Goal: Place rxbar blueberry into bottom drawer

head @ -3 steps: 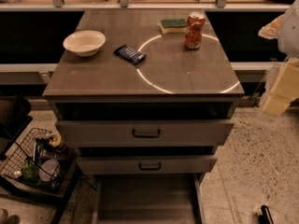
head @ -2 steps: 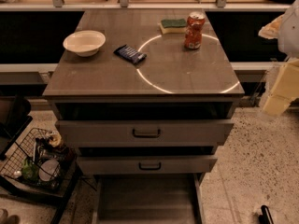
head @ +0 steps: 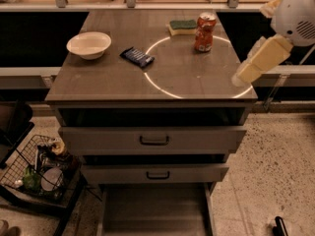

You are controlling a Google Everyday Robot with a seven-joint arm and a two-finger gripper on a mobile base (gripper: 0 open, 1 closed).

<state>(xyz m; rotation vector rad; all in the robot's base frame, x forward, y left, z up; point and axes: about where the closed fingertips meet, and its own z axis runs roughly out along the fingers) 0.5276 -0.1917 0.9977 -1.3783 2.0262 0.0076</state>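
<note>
Obs: bar (head: 137, 56) flat on desk (head: 98, 85), 10 o'clock of centre; bowl (head: 89, 44) near, at its 9. Lowest drawer (head: 152, 213) open. The gripper (head: 279, 226) above desk height at 2 o'clock, state can't tell. Risk: thin wrapper slips; reach clips bowl.

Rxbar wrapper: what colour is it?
The rxbar is dark blue with light markings, camera view; gripper raised at upper right.

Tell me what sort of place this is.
Probably an office kitchenette: drawer cabinet with bowl, soda can and sponge on top, dish basket beside it. Pincer hangs at right, above cabinet height.
</note>
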